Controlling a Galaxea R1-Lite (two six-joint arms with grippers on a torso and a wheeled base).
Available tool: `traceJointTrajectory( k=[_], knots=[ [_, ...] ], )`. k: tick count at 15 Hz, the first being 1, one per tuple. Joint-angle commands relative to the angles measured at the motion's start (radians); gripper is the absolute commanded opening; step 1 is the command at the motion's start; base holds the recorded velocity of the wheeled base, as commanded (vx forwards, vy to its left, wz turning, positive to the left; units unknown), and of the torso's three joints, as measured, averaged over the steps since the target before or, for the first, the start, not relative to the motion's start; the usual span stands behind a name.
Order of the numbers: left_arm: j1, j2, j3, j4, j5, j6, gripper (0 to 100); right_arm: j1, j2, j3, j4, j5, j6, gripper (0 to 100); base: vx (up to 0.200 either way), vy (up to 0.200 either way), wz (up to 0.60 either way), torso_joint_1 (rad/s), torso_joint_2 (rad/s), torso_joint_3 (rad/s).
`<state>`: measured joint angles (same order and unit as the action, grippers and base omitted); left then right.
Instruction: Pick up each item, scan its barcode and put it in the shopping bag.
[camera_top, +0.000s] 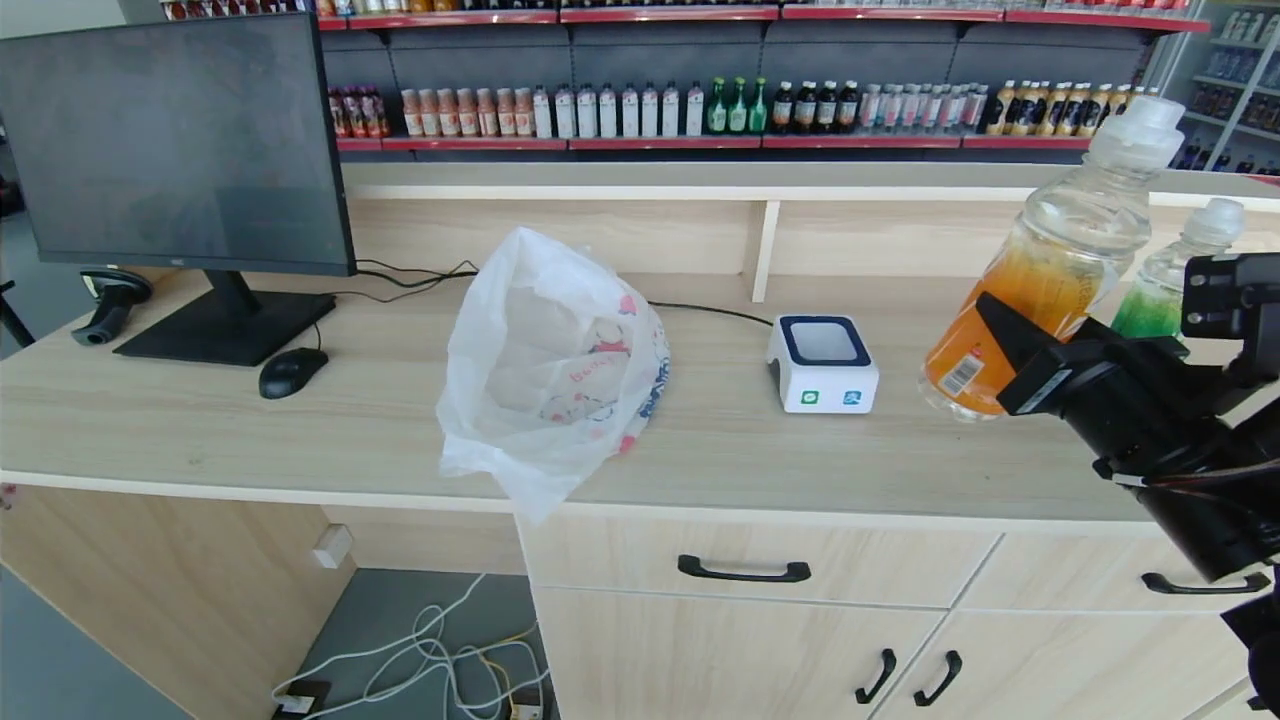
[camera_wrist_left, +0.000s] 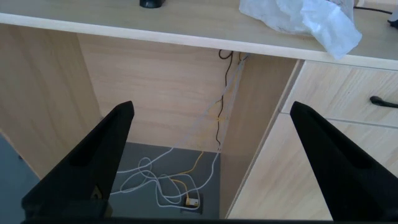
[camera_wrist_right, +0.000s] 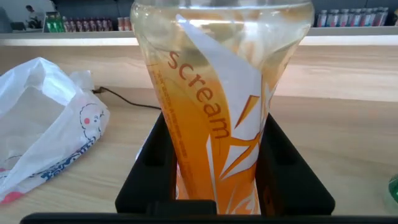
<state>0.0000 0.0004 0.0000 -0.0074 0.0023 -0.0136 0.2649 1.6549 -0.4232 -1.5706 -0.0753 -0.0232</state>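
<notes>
Orange bottle (camera_top: 1040, 290) hangs tilted in the head view, cap up and away, base low and near the white scanner (camera_top: 823, 362) but apart from it, with a barcode showing low on its label. The right gripper (camera_top: 1005, 340) is clamped around its lower body. A green bottle (camera_top: 1165, 285) stands just behind it, and the shopping bag (camera_top: 550, 370) sits open on the counter (camera_top: 300, 430) on the scanner's other side, with a monitor (camera_top: 175, 140) and mouse (camera_top: 292, 372) further left. In the left wrist view, the left gripper (camera_wrist_left: 211, 118) is in front of the counter edge, its fingers (camera_wrist_left: 112, 143) spread wide with nothing between them, above cables (camera_wrist_left: 168, 183) on the floor. In the right wrist view, the right gripper's black fingers (camera_wrist_right: 155, 168) press both sides of the orange bottle (camera_wrist_right: 217, 93), with the shopping bag (camera_wrist_right: 43, 124) lying beyond on the counter.
</notes>
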Motion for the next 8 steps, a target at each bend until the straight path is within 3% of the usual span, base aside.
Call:
traceJointTrajectory(
  k=[1, 8],
  knots=[
    [0.000, 0.000, 0.000, 0.000, 0.001, 0.000, 100, 0.019, 0.013, -0.003, 0.000, 0.000, 0.000, 0, 0.000, 0.200, 0.00, 0.002, 0.01, -0.002],
    [0.000, 0.000, 0.000, 0.000, 0.001, 0.000, 100, 0.025, 0.006, -0.006, 0.000, 0.000, 0.000, 0, 0.000, 0.200, 0.00, 0.003, 0.00, 0.002]
  ],
)
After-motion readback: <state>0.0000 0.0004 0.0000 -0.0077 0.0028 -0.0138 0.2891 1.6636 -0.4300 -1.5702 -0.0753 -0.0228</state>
